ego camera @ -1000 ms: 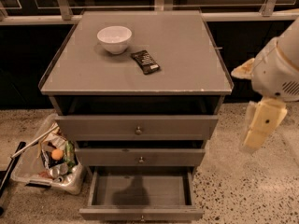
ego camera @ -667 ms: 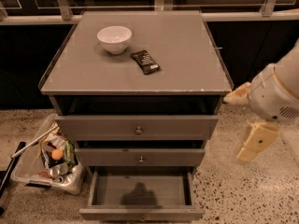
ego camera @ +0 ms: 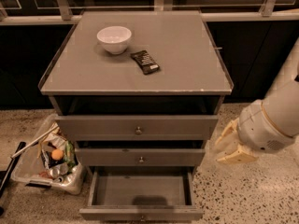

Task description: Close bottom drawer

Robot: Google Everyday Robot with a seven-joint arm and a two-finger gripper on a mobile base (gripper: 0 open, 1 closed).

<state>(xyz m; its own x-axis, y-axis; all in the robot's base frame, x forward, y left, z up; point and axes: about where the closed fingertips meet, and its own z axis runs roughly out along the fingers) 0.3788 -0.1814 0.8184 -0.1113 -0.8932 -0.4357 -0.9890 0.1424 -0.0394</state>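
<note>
The bottom drawer (ego camera: 140,213) of the grey three-drawer cabinet (ego camera: 135,83) is pulled out toward me. Its shallow tray (ego camera: 140,189) is empty and its thin front sits at the lower edge of the view. The two drawers above it, the middle one (ego camera: 140,157) and the top one (ego camera: 136,127), stand slightly out from the frame. My gripper (ego camera: 232,143) hangs to the right of the cabinet, level with the middle drawer, clear of the cabinet and holding nothing. The white arm (ego camera: 275,120) reaches in from the right edge.
A white bowl (ego camera: 114,38) and a dark snack packet (ego camera: 145,61) lie on the cabinet top. A clear bin of rubbish (ego camera: 49,160) stands on the speckled floor (ego camera: 247,195) left of the cabinet. A dark wall with railings runs behind.
My arm has dropped lower beside the cabinet's right side, and the gripper has turned slightly, still pointing mostly downward. The drawers have not moved.
</note>
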